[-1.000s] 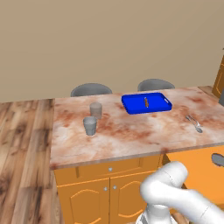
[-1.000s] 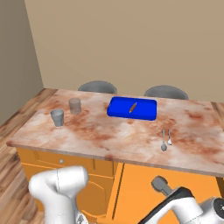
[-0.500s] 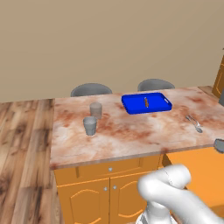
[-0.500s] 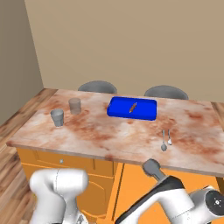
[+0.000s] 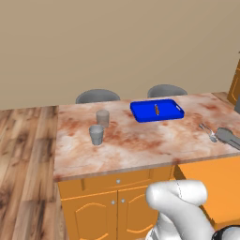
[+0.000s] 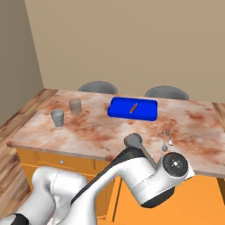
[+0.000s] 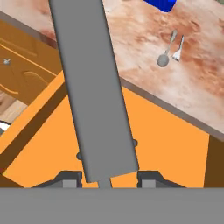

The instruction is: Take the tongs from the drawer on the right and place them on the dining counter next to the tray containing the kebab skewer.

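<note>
In the hand view my gripper [image 7: 105, 179] is shut on the tongs [image 7: 94, 87], a long dull-grey bar running up from between the fingertips [image 7: 70, 178]. Their rounded end [image 6: 133, 140] shows above my arm at the dining counter's [image 6: 96, 132] near edge, and again at the right edge of the left base view as the tongs [image 5: 227, 136]. The open drawer [image 7: 175, 148] lies below my hand, with its orange inside showing. The blue tray [image 5: 157, 110] [image 6: 132, 108] with the kebab skewer [image 5: 157, 109] [image 6: 133, 107] sits at the far side of the counter [image 5: 140, 145].
A small shiny spoon and fork [image 7: 168, 50] [image 6: 167, 139] lie on the counter near its right front edge. Two grey cups [image 5: 96, 135] [image 5: 102, 117] stand at the left. Two grey stools [image 5: 97, 96] [image 5: 166, 90] are behind the counter. Cabinet doors [image 5: 98, 213] are below it.
My arm has lifted, and the tongs' rounded end has risen from drawer level up to the height of the counter edge. The things on the counter have not moved.
</note>
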